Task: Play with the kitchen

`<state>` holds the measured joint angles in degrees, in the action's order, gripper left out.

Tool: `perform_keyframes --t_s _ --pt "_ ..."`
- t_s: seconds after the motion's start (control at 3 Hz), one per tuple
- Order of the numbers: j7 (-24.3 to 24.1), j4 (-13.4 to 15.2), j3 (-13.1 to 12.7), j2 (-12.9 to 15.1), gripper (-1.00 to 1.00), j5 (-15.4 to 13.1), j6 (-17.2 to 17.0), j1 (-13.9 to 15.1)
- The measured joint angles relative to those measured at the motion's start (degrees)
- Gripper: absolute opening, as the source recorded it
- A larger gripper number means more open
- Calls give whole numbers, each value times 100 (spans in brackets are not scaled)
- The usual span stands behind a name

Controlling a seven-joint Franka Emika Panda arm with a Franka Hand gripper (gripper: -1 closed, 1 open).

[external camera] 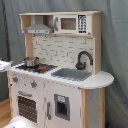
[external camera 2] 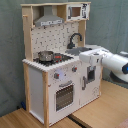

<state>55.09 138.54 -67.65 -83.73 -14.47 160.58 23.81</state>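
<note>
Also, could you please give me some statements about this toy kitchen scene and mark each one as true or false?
1. A metal pot stands on the hob of the kitchen. True.
2. The black faucet rises beside the grey sink. True.
3. The oven door hangs wide open. False: it is closed.
4. The microwave sits under the sink. False: it is on the upper shelf, beside the range hood.
5. In the second exterior view, the robot arm reaches in from the second exterior view's left. False: it comes from the second exterior view's right.
</note>
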Motion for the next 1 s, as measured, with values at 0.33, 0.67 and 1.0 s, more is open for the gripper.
perform_keyframes --t_s 0.33,0.67,1.0 --pt "390 100 340 94 100 0 243 45" --pt "822 112 723 288 100 0 522 172" --pt "1167 96 999 493 100 0 817 319"
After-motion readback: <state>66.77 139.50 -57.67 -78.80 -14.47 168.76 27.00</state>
